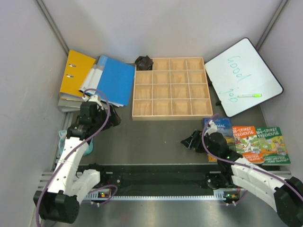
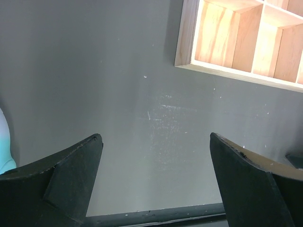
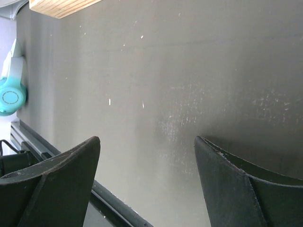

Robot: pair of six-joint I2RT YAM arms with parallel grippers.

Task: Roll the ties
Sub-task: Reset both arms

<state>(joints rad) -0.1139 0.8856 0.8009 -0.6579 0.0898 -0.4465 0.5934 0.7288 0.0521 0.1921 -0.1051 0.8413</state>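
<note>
Finding: one dark rolled fabric tie bundle [image 1: 144, 62] sits in the far-left corner cell of the pale wooden grid tray [image 1: 171, 116]. Your left gripper [image 1: 112, 118] and right gripper [image 1: 188, 141], both just off the tray's front edge, gape wide and hold nothing. No unrolled tie shows, so check that the roll sits snug.

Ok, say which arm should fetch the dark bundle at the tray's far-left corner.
Left, probably. The left gripper, open and empty, sits off the tray's left edge, on the tie bundle's side. The right gripper, also open, is before its right half, farther off.
</note>
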